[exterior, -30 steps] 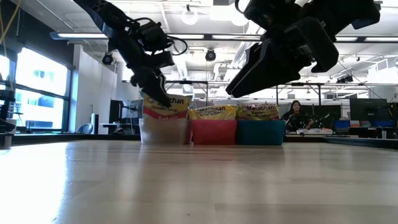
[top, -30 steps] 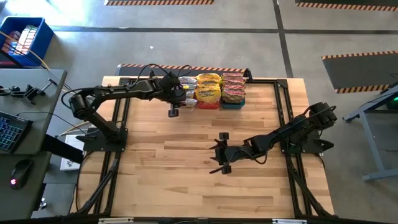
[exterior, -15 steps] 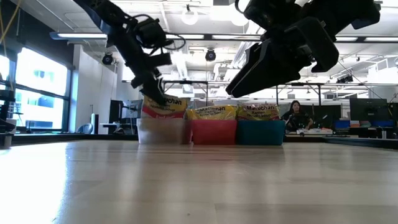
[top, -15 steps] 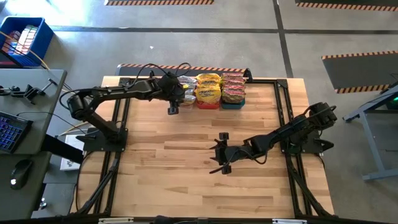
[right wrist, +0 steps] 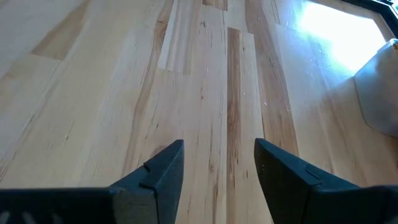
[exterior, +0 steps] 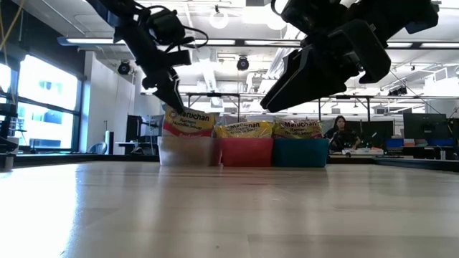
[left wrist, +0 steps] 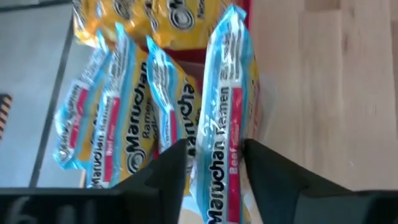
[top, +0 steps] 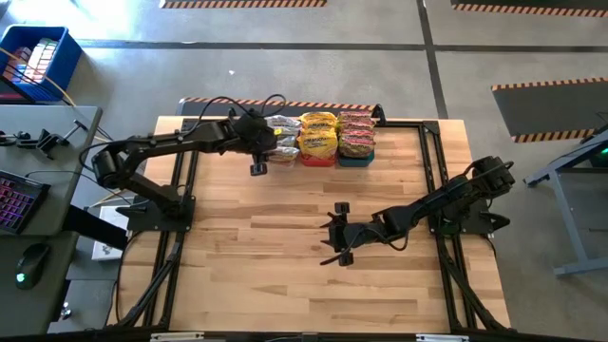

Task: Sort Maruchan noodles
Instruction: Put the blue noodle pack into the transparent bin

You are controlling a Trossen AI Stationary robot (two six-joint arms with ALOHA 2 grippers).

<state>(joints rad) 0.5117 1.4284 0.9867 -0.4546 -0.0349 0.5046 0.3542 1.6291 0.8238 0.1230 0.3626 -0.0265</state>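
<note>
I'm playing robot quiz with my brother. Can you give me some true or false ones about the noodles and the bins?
1. The noodles stand in three bins at the table's far edge. True.
2. The middle bin is blue. False: it is red, between a clear bin and a teal bin.
3. The left gripper is by the clear bin. True.
4. The right gripper holds a packet. False: it is open and empty, over bare table.

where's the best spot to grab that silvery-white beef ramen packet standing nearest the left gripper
Probably the silvery-white crinkly Maruchan beef ramen packet's crimped upper edge, coming straight down from above. It stands on edge in the clear plastic bin, packed beside other packets, so only that thin edge is free. The left gripper straddles it, fingers open.
</note>
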